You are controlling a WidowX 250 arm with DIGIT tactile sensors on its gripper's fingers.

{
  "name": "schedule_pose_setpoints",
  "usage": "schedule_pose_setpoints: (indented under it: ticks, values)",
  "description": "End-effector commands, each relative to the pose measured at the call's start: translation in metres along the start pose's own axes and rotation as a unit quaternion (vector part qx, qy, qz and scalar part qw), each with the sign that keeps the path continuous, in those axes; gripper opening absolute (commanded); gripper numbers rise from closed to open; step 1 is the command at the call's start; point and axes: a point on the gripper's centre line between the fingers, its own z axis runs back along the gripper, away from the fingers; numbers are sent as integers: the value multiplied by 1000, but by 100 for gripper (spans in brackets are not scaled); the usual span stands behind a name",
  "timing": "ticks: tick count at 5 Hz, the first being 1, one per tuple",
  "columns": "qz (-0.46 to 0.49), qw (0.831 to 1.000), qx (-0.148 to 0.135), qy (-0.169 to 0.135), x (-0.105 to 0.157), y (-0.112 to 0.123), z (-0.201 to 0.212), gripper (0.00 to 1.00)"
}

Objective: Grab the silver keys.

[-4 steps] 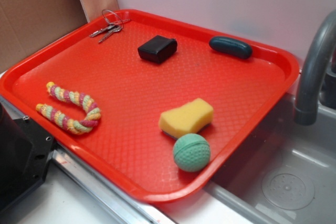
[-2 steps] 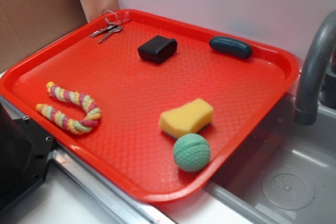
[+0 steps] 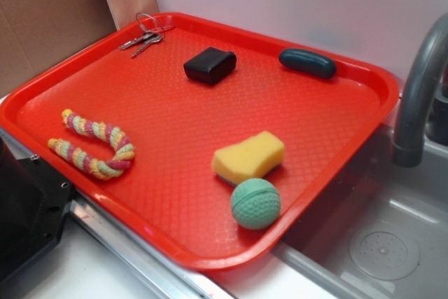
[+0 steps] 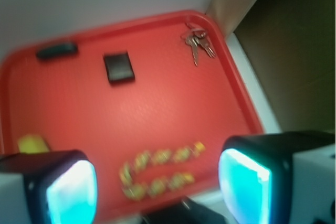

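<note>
One bunch, silver keys, far tray corner, blades pointing near-left; tool wide open, empty.

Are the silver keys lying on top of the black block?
No, the silver keys lie apart from the black block.

1. Gripper has two chunky fingers, black shells with rounded corners.
2. The inner pads glow bright cyan-turquoise in the wrist view, which is pretty blurry.
3. Pale grey-white blocks sit on the outer sides of both fingers.
4. Exterior view catches a black boxy robot part with small screws.
</note>
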Motion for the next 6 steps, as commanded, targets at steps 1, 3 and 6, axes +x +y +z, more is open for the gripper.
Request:
schedule_pose_setpoints:
  ticks: [1,3,6]
  values:
    - [70,997,-6,7,26,15,-28,100]
    - [70,997,-6,7,26,15,-28,100]
    - [168,985,-26,-11,56,13,-74,100]
